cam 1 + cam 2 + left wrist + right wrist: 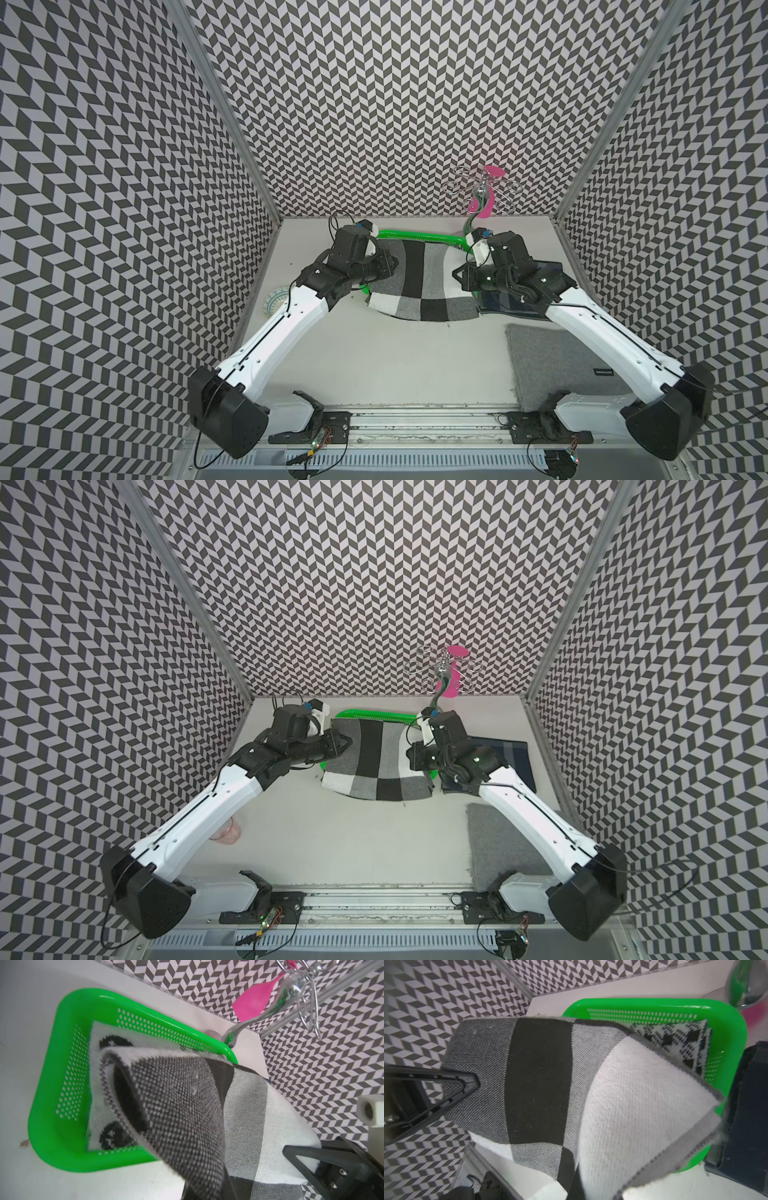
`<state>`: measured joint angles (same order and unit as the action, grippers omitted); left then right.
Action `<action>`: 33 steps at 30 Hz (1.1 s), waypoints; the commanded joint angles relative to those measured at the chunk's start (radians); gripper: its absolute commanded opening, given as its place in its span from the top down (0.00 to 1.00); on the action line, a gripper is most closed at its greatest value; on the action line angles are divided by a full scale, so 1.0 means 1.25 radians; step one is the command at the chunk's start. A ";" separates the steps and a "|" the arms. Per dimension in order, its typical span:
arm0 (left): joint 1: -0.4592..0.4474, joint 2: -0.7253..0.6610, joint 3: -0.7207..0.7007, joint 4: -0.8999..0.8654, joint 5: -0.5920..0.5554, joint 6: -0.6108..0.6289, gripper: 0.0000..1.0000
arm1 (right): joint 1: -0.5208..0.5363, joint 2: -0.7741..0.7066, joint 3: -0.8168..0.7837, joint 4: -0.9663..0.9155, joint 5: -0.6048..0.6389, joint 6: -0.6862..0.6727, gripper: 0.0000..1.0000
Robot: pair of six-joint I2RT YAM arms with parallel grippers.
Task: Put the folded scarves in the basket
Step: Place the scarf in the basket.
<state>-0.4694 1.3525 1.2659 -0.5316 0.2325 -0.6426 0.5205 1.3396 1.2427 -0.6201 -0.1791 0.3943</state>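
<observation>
Grey-white tabletop [395, 365]: bears everything in the cell; both arms reach across it.
Grey mat [557, 361]: flat on the tabletop, behind the right gripper, under that arm's forearm.
Scarf [419, 282] [187, 1105] [539, 1084]: folded knit in black, grey and white blocks. It is stretched between the two grippers and held above the basket, its rear edge hanging back past the basket's rim towards the arm bases.
Basket [415, 236] [62, 1064] [726, 1022]: bright green perforated plastic, directly below and between the grippers, mostly covered by the scarf in both top views.
Dark blue cloth [507, 750] [749, 1105]: folded flat, on the right gripper's outer side, touching the basket's end.
Patterned cloth [112, 1043] [675, 1039]: white with black motifs, lying on the basket floor beneath the scarf.
Left gripper [394, 264]: jaws pinched tight on one end of the scarf.
Right gripper [457, 277]: jaws pinched tight on the opposite end.
Chrome stand [484, 189]: wire loops, beyond the right gripper by the back wall.
Patterned plate [276, 299]: on the left gripper's outer side, partly hidden by that arm.
Pink spatula [253, 1003]: hanging at the chrome stand.
Pink cup [227, 831]: translucent, beside the left forearm, well behind its gripper.
</observation>
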 commanded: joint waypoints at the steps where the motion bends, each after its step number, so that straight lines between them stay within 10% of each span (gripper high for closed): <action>1: 0.034 0.064 0.045 0.081 0.031 0.058 1.00 | -0.047 0.058 0.050 0.049 -0.002 -0.078 1.00; 15: 0.092 0.328 0.212 0.142 0.016 0.141 1.00 | -0.116 0.268 0.078 0.140 -0.013 -0.114 1.00; 33: 0.109 0.414 0.127 0.187 -0.024 0.149 1.00 | -0.145 0.387 0.123 0.138 0.087 -0.155 1.00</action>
<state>-0.3412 1.8473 1.4147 -0.3290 0.2348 -0.4797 0.3584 1.8076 1.3598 -0.4862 -0.1101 0.2253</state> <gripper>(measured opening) 0.090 0.092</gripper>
